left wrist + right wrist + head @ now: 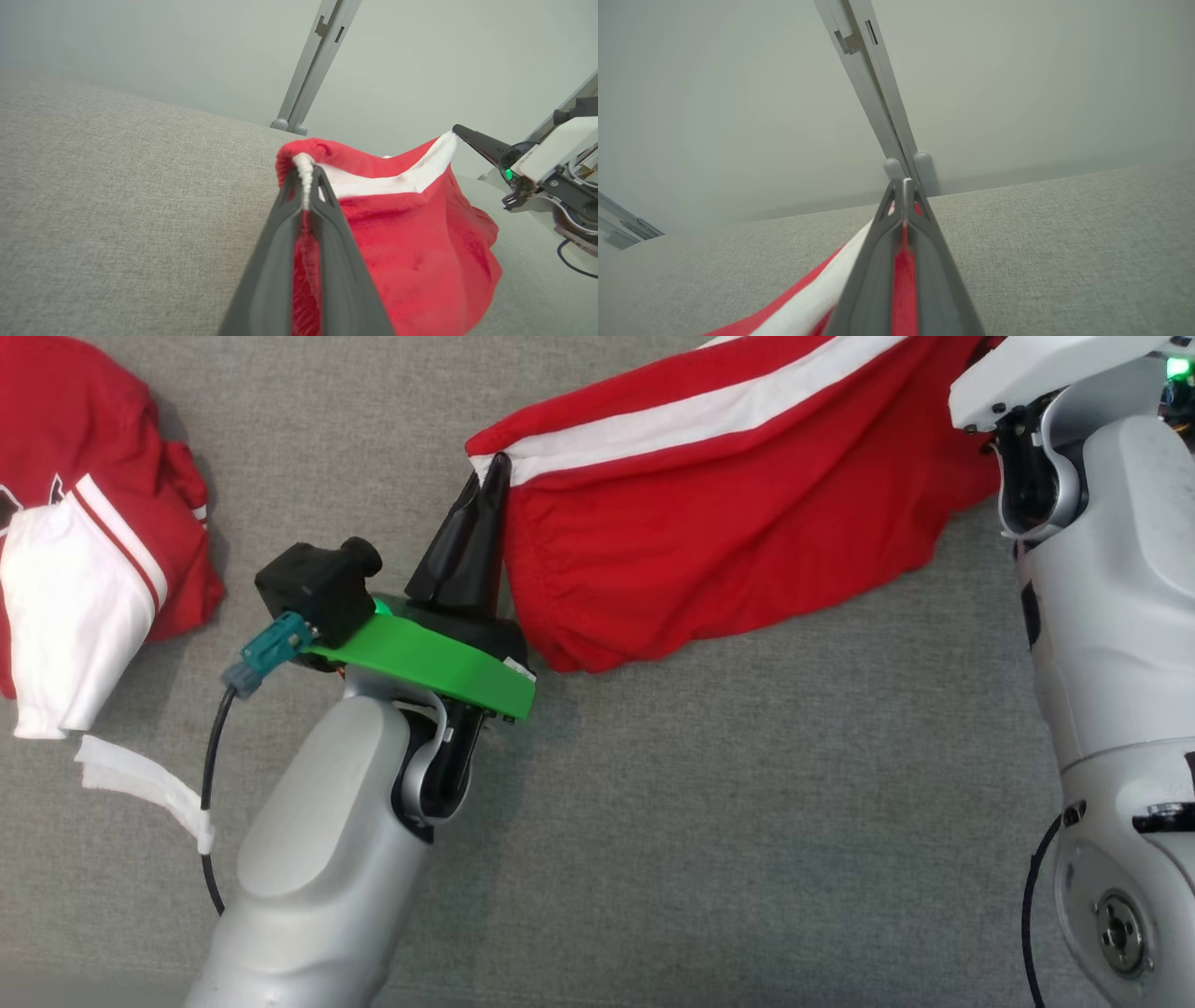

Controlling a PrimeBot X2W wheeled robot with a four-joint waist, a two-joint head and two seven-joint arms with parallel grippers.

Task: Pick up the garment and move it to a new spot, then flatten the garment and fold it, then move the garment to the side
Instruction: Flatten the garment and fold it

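The garment (709, 523) is red with a white stripe and hangs stretched between my two grippers above the grey table (700, 821). My left gripper (493, 471) is shut on its left corner at the white band. The left wrist view shows that corner pinched between the dark fingers of my left gripper (306, 175), with the garment (420, 233) sagging to the right. My right gripper (460, 131) holds the other end of the band. In the right wrist view my right gripper (906, 189) is shut on the garment (808, 308).
A second red and white garment (84, 551) lies crumpled at the table's left edge. A white strip (140, 784) is wrapped on my left arm's cable. My right forearm (1111, 616) rises along the right side. A grey post (313, 60) stands beyond the far edge.
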